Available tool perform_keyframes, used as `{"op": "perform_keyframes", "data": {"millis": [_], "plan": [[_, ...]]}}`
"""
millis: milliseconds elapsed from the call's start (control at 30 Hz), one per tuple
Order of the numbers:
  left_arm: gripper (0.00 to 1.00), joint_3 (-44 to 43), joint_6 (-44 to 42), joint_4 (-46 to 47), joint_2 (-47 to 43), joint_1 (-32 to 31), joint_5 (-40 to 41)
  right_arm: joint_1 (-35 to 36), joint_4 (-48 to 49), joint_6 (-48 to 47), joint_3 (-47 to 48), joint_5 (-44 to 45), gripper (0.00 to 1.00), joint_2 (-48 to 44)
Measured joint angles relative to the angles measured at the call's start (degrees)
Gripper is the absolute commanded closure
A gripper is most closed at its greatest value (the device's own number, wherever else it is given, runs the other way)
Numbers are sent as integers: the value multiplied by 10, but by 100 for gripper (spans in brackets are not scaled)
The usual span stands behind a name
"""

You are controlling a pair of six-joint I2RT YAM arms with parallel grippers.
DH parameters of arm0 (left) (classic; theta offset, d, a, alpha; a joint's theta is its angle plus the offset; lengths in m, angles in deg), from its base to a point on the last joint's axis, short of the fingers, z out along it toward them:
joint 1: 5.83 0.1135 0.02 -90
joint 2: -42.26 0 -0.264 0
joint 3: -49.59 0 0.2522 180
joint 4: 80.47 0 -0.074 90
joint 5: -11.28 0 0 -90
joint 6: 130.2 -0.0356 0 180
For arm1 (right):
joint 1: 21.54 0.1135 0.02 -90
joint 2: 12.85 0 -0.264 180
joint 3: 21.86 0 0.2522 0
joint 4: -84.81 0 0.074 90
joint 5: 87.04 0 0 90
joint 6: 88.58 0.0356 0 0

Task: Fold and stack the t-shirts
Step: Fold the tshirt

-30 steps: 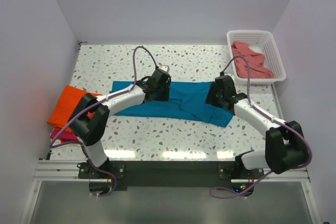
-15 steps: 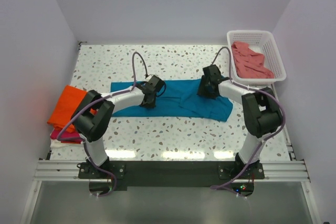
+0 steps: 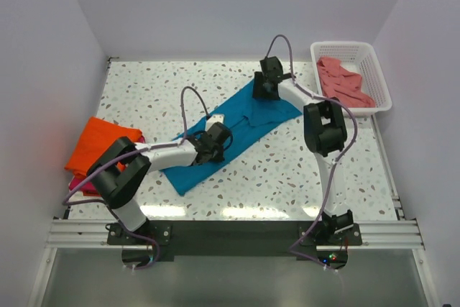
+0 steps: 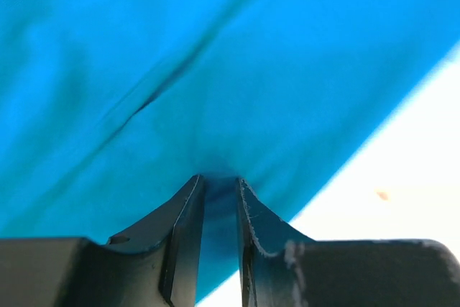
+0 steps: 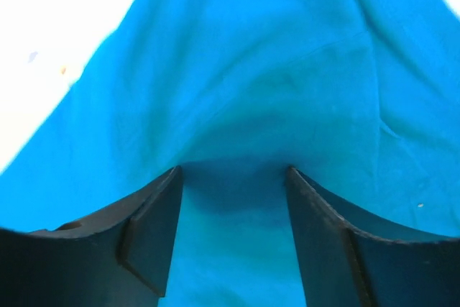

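Across the middle of the speckled bench [image 3: 302, 170] the teal shirt [image 3: 251, 124] lies stretched on a slant, one end near the front left, the other towards the far right. The left pincer [image 3: 227, 138] sits on the shirt about midway along it. Its wrist view shows the left pincer [image 4: 219, 181] nearly pressed together, with a small ridge of teal cloth nipped in the narrow slot between its dark fingers [image 4: 185, 221]; creases run away from that nip. The right pincer [image 3: 266, 91] is at the shirt's far end, reaching out over it. From its own camera the right pincer [image 5: 233, 170] stands spread wide, teal cloth filling the gap between the two fingers [image 5: 154, 228] and bowed up in front of them (whether they press on it I cannot tell).

At the left edge of the bench an orange shirt [image 3: 97, 141] rests on top of a magenta shirt [image 3: 86, 186], of which only a strip shows. At the far right corner a salmon shirt [image 3: 341, 80] lies crumpled inside the white basket [image 3: 379, 77], well apart from the teal one.
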Motion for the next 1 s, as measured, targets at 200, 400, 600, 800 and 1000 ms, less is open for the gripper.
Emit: {"op": "perform_keyframes", "data": {"millis": [200,400,600,800,1000], "plan": [[60,7,64,64,1,-65,-90,0,-67,-59,224,-3,14,128],[53,-65,47,8,11,-62,-97,-1,-119,-70,243,5,4,120],[55,-99,-3,-47,-18,-27,-52,-1,-123,-43,91,28,5,-16],[59,-100,-51,-101,-15,-9,-11,-1,-83,-4,-47,37,15,-142],[63,-98,-77,-123,21,-10,1,-1,-66,20,-86,36,33,-132]]}}
